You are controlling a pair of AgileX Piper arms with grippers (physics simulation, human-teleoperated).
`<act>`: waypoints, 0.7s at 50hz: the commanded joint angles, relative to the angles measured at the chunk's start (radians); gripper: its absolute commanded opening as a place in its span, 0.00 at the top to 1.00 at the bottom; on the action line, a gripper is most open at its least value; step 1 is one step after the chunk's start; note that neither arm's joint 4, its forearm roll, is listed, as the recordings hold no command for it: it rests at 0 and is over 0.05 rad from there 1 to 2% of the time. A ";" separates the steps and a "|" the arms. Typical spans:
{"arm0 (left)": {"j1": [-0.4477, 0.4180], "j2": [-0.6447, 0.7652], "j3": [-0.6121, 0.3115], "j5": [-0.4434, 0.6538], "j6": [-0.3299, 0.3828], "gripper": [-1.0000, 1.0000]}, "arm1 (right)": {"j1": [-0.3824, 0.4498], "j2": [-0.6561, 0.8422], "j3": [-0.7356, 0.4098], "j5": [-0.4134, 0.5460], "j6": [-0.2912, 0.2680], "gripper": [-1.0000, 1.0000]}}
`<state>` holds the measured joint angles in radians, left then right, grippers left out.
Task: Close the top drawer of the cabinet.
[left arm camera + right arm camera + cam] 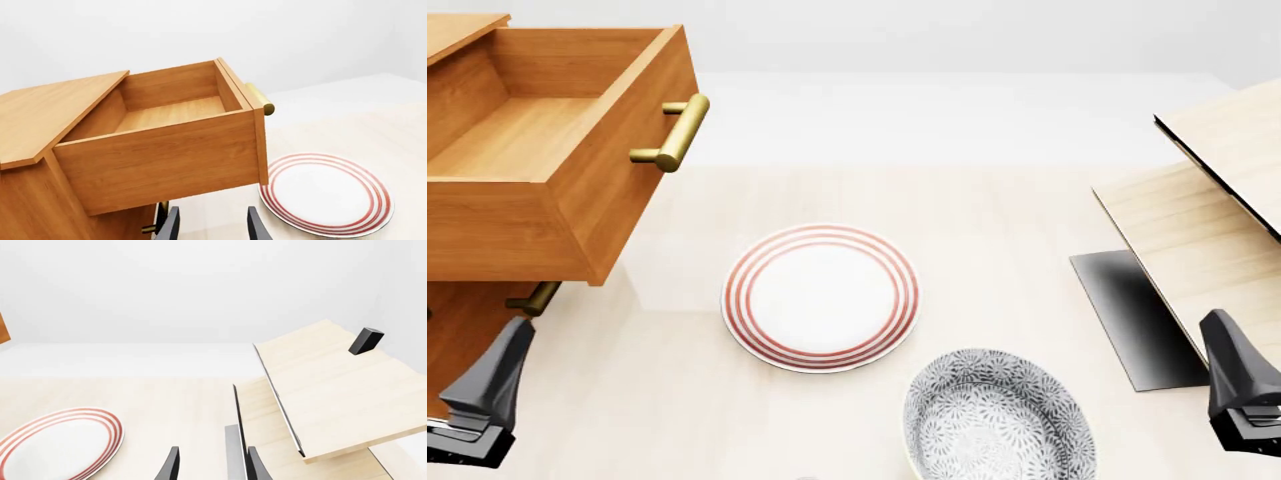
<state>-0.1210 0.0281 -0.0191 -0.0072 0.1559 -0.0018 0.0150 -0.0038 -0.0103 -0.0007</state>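
The left gripper (481, 400), jaws parted and empty, hangs below the orange-brown wooden top drawer (554, 150), pulled far out of its cabinet (40, 200), and should push its flat front squarely.

Wood-grain top drawer (527, 150), seemingly matt; brass handle (674, 133).

Red-ringed plate (821, 297) mid-table, grey patterned bowl (998, 418) nr it, pale boards (1201, 190) right.
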 commanded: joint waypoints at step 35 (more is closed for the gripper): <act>-0.621 0.477 -0.284 -0.295 -0.045 0.00 | -0.001 -0.003 -0.001 0.004 0.000 0.00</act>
<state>-0.5739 0.3631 -0.2121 -0.2039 0.1017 -0.0026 0.0120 -0.0048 -0.0064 -0.0006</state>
